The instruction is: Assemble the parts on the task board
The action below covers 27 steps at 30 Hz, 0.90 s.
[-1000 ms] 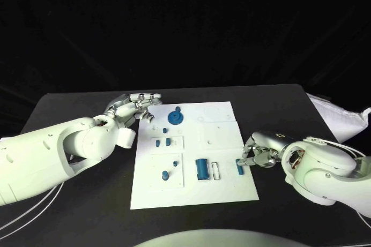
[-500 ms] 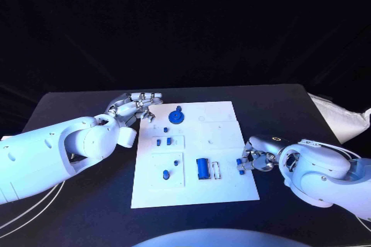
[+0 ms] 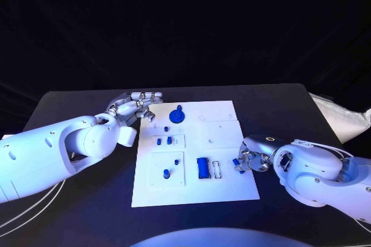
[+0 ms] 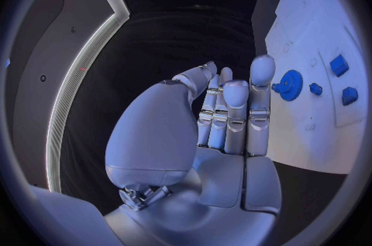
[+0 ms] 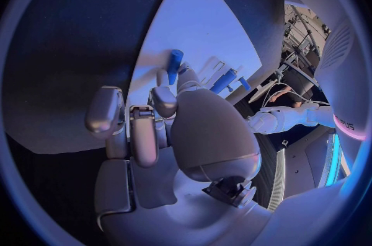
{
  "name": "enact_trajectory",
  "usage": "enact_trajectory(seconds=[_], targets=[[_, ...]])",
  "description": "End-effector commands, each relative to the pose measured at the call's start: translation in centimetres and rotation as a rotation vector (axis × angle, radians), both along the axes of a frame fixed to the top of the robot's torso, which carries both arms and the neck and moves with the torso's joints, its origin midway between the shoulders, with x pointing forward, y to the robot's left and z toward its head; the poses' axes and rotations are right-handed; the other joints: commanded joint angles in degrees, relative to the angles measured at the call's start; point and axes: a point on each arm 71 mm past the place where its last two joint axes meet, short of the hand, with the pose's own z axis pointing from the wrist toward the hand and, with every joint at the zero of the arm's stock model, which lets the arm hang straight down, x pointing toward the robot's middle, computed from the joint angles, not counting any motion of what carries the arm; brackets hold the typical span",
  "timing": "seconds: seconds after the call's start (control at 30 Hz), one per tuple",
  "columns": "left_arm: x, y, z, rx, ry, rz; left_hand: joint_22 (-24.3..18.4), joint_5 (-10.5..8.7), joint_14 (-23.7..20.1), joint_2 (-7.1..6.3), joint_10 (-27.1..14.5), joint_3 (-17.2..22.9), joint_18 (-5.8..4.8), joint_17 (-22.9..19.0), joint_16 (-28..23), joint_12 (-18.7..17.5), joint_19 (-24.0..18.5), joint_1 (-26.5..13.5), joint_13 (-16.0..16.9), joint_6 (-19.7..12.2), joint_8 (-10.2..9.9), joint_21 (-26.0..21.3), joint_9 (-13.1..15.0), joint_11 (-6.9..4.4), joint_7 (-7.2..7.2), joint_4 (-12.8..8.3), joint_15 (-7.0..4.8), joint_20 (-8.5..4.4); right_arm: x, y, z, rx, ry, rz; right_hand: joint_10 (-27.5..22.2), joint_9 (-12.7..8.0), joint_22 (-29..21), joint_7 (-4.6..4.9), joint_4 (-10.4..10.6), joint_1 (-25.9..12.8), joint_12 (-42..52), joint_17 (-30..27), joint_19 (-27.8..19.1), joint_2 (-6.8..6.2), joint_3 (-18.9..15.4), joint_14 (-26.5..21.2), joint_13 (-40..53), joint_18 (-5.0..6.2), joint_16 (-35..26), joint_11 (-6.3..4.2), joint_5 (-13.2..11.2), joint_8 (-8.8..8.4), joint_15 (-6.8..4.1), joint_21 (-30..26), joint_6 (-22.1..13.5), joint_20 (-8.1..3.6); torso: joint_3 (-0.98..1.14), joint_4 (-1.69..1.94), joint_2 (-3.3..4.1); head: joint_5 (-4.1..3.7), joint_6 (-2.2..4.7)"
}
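The setting is a robotics laboratory or test cell. A black table (image 3: 93, 204) stands before a black backdrop that closes off the upper half of the head view. At the table's centre lies a white task board (image 3: 224, 191) carrying small blue parts (image 3: 202, 168), a bench-test fixture. In the left wrist view, a lit strip (image 4: 77, 79) runs along a grey panel at the left of the frame.

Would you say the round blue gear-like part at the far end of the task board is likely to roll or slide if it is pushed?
The round blue gear lies flat on the task board, so it probably slides rather than rolls. Its toothed rim looks rigid and should give fingers purchase. Being small, it is likely light.
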Motion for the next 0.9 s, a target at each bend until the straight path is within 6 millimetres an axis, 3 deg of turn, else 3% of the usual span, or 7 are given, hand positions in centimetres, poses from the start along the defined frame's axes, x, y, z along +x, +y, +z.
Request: enact_trajectory(seconds=[0.03, 0.2, 0.27, 0.43, 0.83, 0.9], targets=[[-0.06, -0.18, 0.10, -0.012, -0.007, -0.017, -0.07, -0.05, -0.36, 0.69, -0.43, -0.25, 1.10, -0.07, -0.22, 0.35, -0.40, 0.06, 0.08, -0.35, 0.34, -0.35, -0.09, 0.11, -0.05, -0.12, -0.14, -0.07, -0.45, 0.12, -1.12, -0.109, 0.037, 0.054, -0.09, -0.15, -0.02, -0.03, -1.57, 2.76, -0.25, 6.83, -0.14, -0.20, 0.45, 4.44, -0.19, -0.37, -0.19, -0.48, -1.16, -0.61, -0.28, -0.13, 0.37, -0.23, -0.01, -0.02, -0.04, -0.01, -0.04], [-0.06, -0.16, 0.08, -0.011, -0.006, -0.017, -0.07, -0.05, -0.36, 0.69, -0.43, -0.25, 1.10, -0.07, -0.22, 0.35, -0.40, 0.06, 0.08, -0.35, 0.34, -0.35, -0.09, 0.11, -0.05, -0.12, -0.14, -0.07, -0.42, 0.57, -1.28, -0.150, 0.019, 0.088, -0.34, -0.26, -0.03, 0.06, -3.19, 4.97, -0.74, 6.78, -0.19, -0.46, 1.27, 4.42, -0.40, -0.39, -0.25, -0.44, -1.99, -0.95, -0.23, -0.20, 0.55, -0.25, 0.02, -0.01, -0.04, -0.02, -0.05], [-0.07, -0.15, 0.08, -0.011, -0.006, -0.017, -0.07, -0.05, -0.36, 0.69, -0.43, -0.25, 1.10, -0.07, -0.22, 0.35, -0.40, 0.06, 0.08, -0.35, 0.34, -0.35, -0.09, 0.11, -0.05, -0.12, -0.14, -0.07, -0.42, 0.76, -1.32, -0.166, 0.009, 0.102, -0.69, -0.38, 0.01, 0.11, -4.05, 6.41, -1.41, 6.85, -0.19, 0.02, 2.27, 4.42, -0.80, -0.39, -0.23, -0.45, -1.45, -1.21, -0.27, -0.21, 0.66, -0.28, -0.03, 0.01, -0.01, -0.11, -0.09], [-0.10, -0.15, 0.08, -0.011, -0.006, -0.018, -0.07, -0.05, -0.36, 0.69, -0.43, -0.25, 1.10, -0.07, -0.22, 0.35, -0.40, 0.06, 0.08, -0.35, 0.34, -0.35, -0.09, 0.11, -0.05, -0.12, -0.14, -0.07, -0.41, 0.95, -1.33, -0.174, -0.003, 0.111, -1.15, -0.82, 0.10, 0.28, -4.23, 6.74, -2.79, 6.90, -0.17, 0.11, 4.09, 4.42, -1.68, -0.42, -0.24, -0.38, 3.27, -2.02, -0.13, -0.21, 0.87, -0.22, -0.06, -0.01, -0.02, -0.11, -0.15], [-0.16, -0.18, 0.12, -0.008, -0.009, -0.020, -0.07, -0.05, -0.36, 0.69, -0.43, -0.25, 1.10, -0.07, -0.22, 0.35, -0.40, 0.06, 0.08, -0.35, 0.34, -0.35, -0.09, 0.11, -0.05, -0.12, -0.14, -0.07, -0.24, 0.98, -1.12, -0.110, -0.026, 0.073, -0.19, -1.24, 1.03, -0.09, -1.09, 3.58, -2.39, 7.49, 0.42, -1.50, 9.10, 4.57, -1.21, -0.55, 0.04, -0.71, 14.92, -3.08, -0.40, 0.33, 1.80, -0.40, -0.08, 0.02, -0.10, -0.43, -0.19], [-0.15, -0.17, 0.12, -0.007, -0.009, -0.020, -0.07, -0.05, -0.36, 0.69, -0.43, -0.25, 1.10, -0.07, -0.22, 0.35, -0.40, 0.06, 0.08, -0.35, 0.34, -0.35, -0.09, 0.11, -0.05, -0.12, -0.14, -0.07, -0.25, 1.00, -0.95, -0.074, -0.034, 0.054, 0.07, -1.20, 1.31, -0.19, -0.79, 3.39, -2.03, 7.72, 0.59, -1.69, 10.05, 4.62, -0.92, -0.60, 0.18, -0.75, 15.90, -3.09, -0.46, 0.52, 1.96, -0.45, -0.03, 0.00, -0.11, -0.44, -0.20]])
